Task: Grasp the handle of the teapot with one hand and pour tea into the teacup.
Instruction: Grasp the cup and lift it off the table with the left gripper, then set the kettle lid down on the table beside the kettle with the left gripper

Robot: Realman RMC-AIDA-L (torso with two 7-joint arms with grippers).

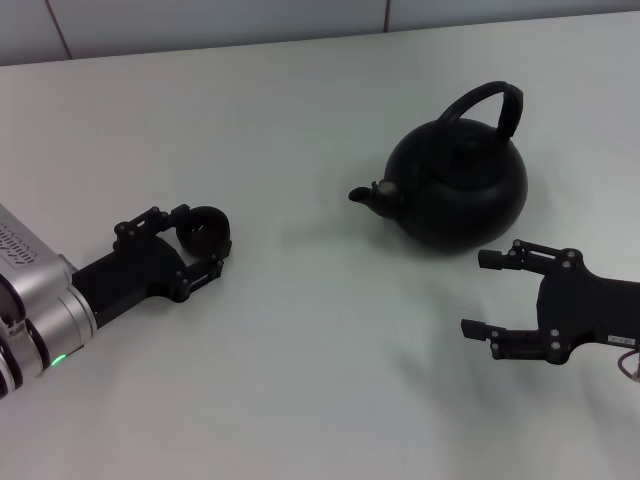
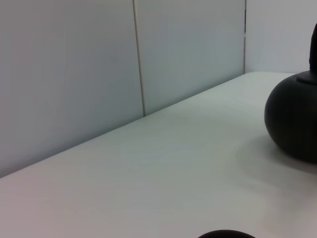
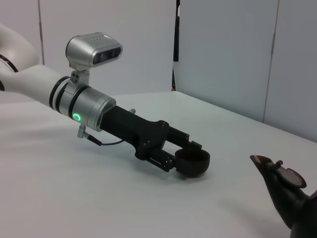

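Head view, left pincer [image 1: 207,240] clasping teacup [image 1: 205,226], right pincer [image 1: 487,293] agape beside teapot [image 1: 455,180].

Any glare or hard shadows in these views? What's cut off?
Head view: soft, faint shadow left of the teapot; mild sheen on its handle; no hard glare. Left wrist view: teapot cropped at the edge, teacup just a sliver. Right wrist view: even light, spout cropped.
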